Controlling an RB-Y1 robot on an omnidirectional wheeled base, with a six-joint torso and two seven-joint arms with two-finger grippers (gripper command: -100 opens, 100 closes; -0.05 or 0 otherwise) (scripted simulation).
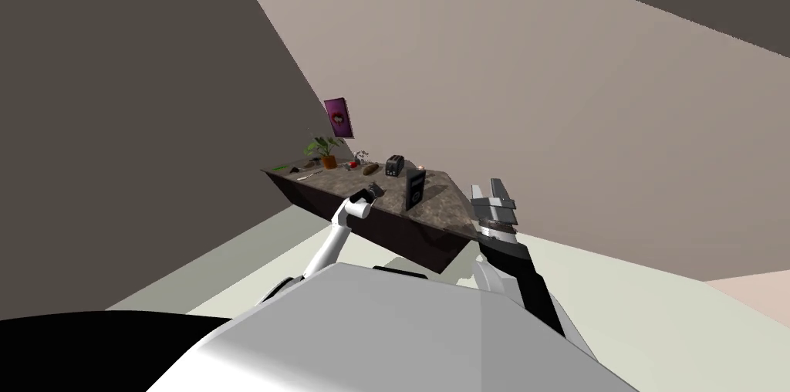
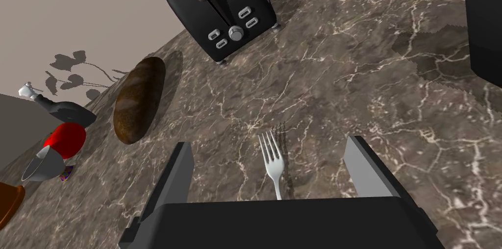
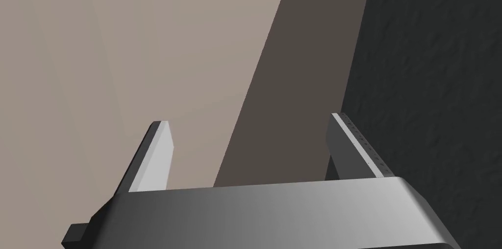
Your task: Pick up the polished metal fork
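Left wrist view, L gripper (image 2: 269,142) straddles fork (image 2: 272,163)

Fork (image 2: 273,162): silver-white, polished, four tines. It lies flat on the brown marbled counter (image 2: 343,64), casting a thin shadow on one side. The tines point away from the body of the left tool (image 2: 269,142); the handle runs out of sight beneath that body. It sits about midway between the spread fingers (image 2: 365,172), touching neither.
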